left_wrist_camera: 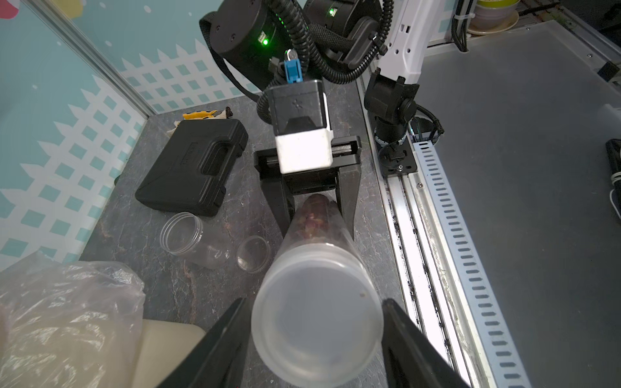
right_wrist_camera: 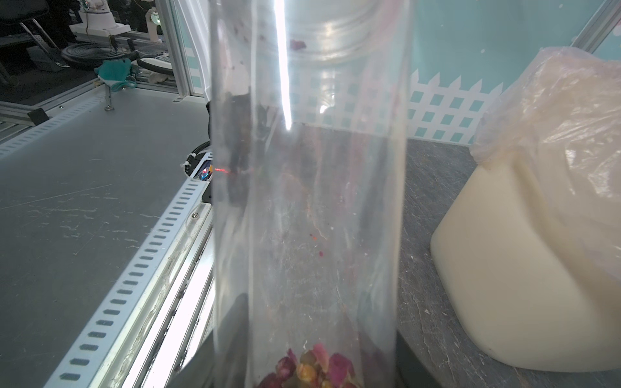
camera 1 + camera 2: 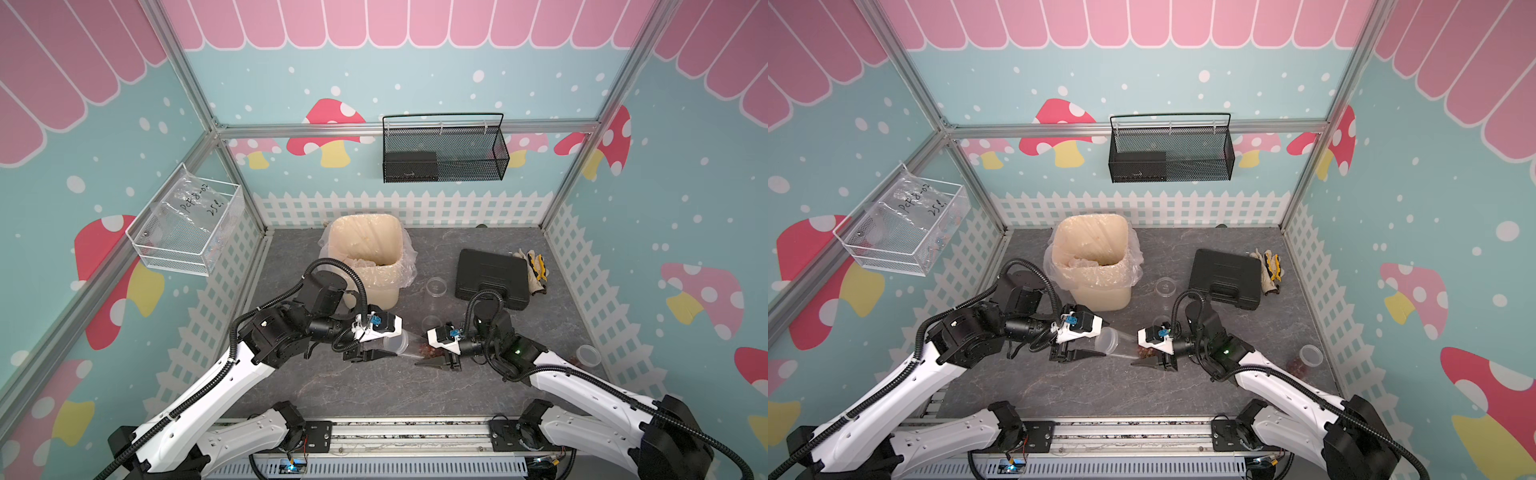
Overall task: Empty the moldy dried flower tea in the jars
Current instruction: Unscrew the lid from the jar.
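**Two tools on one jar, tea heaped at the base end**

One clear jar (image 3: 411, 349) hung tilted above the table (image 3: 374, 386), between the two arms and on the robot's side of the cream bin (image 3: 380, 297). The right tool (image 1: 317, 230) was clamped on the jar's base end, with a finger against each side. The moldy dried flower tea (image 2: 312, 366), reddish and tan bits, lay heaped inside at that same end, and a few specks clung further along the wall. The cap (image 1: 317, 322) was on the opposite end. The left tool (image 3: 395, 343) was set around that cap, with a finger close against each side. Whether those fingers pressed on the cap could not be told.

A second jar (image 1: 183, 235) was on the table near the black case (image 3: 494, 276), open-mouthed, with a loose clear lid disc (image 1: 252, 253) just beside it. A third jar (image 3: 588, 355) was by the right-hand fence wall, well apart from the others. A reddish colour showed through it in a top view. Gloves (image 3: 534, 270) lay beside the case.
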### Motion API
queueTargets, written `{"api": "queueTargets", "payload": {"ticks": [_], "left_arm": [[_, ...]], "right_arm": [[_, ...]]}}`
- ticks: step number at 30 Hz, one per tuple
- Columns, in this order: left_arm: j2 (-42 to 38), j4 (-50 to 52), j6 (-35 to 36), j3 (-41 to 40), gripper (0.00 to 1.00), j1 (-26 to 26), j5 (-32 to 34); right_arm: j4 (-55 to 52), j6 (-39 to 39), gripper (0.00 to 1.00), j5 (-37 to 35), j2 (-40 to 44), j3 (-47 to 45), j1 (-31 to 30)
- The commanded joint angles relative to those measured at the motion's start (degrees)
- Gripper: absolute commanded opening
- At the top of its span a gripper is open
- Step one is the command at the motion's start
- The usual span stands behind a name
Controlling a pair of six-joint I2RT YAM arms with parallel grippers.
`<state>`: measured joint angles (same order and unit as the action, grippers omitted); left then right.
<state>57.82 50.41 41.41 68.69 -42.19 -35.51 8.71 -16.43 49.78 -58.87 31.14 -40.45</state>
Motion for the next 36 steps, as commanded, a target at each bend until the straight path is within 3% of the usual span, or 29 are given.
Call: {"api": "queueTargets", "payload": {"ticks": [1, 5, 11, 14, 16, 20, 24, 27, 30, 32, 34, 36], "left_arm": [[-0.03, 0.66, 1.75, 1.32, 0.63, -0.40, -1.96], [0.05, 0.64, 1.37, 1.03, 0.57, -0.92, -2.13], [1.03, 0.15, -3.32, 1.74, 0.35, -1.76, -1.94], [2.17, -2.30, -14.50, 2.75, 0.28, -1.84, -0.53], [2.78, -5.44, -27.30, 2.86, 0.20, -1.93, 2.36], [5.06, -4.20, -53.20, 6.29, 0.00, -2.10, 15.19], [6.47, -2.24, -75.32, 7.45, 0.00, -2.10, 18.33], [7.31, -2.25, -82.11, 7.11, 0.12, -2.57, 17.47], [8.21, -2.41, -81.68, 7.75, 0.26, -3.78, 16.86], [8.60, -2.67, -79.05, 8.27, 0.48, -4.03, 16.41], [8.71, -3.01, -72.81, 9.19, 0.79, -4.06, 16.02], [7.80, -2.97, -64.65, 10.40, 0.95, -4.07, 16.53]], "right_arm": [[-0.39, -1.51, 0.00, 2.34, -0.19, 1.30, -0.03], [-0.37, -1.34, 0.00, 2.18, -0.19, 1.50, 0.02], [-0.37, -0.97, 0.00, 0.00, -0.11, 1.76, 0.01], [-0.26, -1.23, 0.00, -3.58, 0.48, 1.61, 0.02], [0.46, -1.33, 0.00, -7.04, 1.10, 1.26, 0.02], [2.55, -1.06, 0.00, -13.76, 2.33, 0.43, 0.02], [5.11, -0.85, 0.00, -18.98, 2.97, -0.49, 0.01], [6.47, -0.73, 0.00, -21.10, 2.63, -0.47, 0.02], [7.22, -0.46, 0.00, -20.98, 2.45, -0.43, 0.02], [7.68, -0.12, 0.00, -20.41, 2.33, -0.50, 0.02], [7.80, 0.23, 0.00, -19.37, 2.36, -0.71, 0.02], [7.78, 0.72, 0.00, -18.61, 2.46, -0.96, 0.02]]}}
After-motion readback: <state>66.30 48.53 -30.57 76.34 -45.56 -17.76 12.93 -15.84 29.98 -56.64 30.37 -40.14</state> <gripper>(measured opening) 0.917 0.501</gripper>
